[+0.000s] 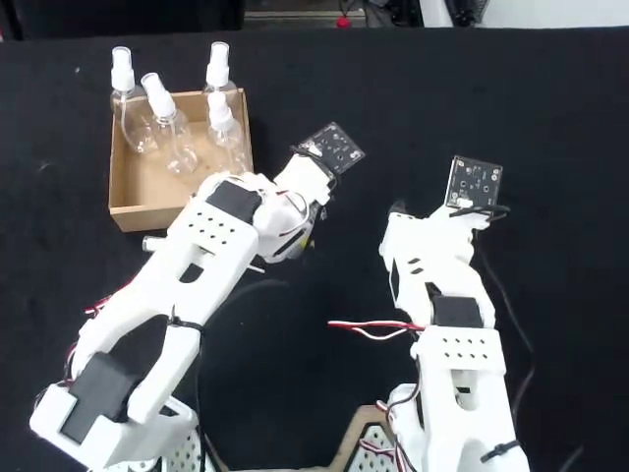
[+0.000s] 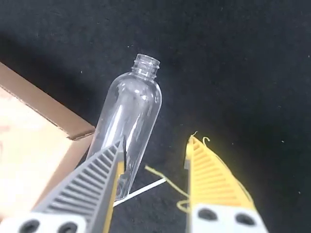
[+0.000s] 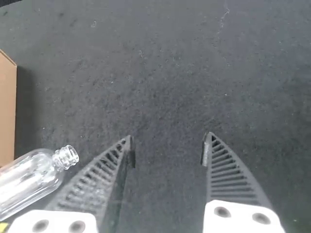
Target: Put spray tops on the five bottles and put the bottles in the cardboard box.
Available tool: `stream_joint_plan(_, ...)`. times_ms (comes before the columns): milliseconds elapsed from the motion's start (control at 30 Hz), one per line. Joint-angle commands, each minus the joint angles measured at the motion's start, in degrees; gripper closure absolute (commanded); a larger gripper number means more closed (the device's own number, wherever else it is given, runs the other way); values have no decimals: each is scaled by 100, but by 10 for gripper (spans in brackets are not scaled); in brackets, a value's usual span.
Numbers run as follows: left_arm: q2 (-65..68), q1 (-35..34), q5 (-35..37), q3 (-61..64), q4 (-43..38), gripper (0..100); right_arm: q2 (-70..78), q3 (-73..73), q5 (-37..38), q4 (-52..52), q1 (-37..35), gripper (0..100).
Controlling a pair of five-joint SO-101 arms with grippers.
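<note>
Cardboard box [image 1: 147, 185] at the far left holds four capped bottles [image 1: 172, 133], so one job remains. An uncapped bottle [image 2: 131, 111] lies on the black cloth just beside the box. The left gripper [image 2: 154, 143] hangs over the bottle's base with jaws spread, likely to grasp it. A thin white tube [image 2: 141, 189] runs under its grey finger, its end hidden. The right gripper [image 3: 168, 137] gapes over bare cloth.

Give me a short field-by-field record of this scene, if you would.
capped bottles: four, spray tops on, inside the cardboard box
uncapped bottle: one, no spray top, lying on the black cloth by a corner of the box
left gripper: open, holding nothing, one finger beside the uncapped bottle's lower half
right gripper: open, holding nothing, above bare cloth
left to do: top the fifth bottle, then box it
</note>
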Motion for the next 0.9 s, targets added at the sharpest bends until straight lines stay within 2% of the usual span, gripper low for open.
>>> stream_joint_plan(0, -26, -215, -9, -347, -105, 801, -189, -22, -26, -149, 79, 776)
stream_joint_plan(200, -26, -532, -9, -347, -308, 804, -189, -22, -26, -149, 79, 776)
stream_joint_plan(700, -35, -532, -9, 207, -264, 801, -189, -22, -26, -149, 79, 776)
stream_joint_plan(867, 88, -637, 26, -796, 501, 800, -189, -22, -26, -149, 79, 776)
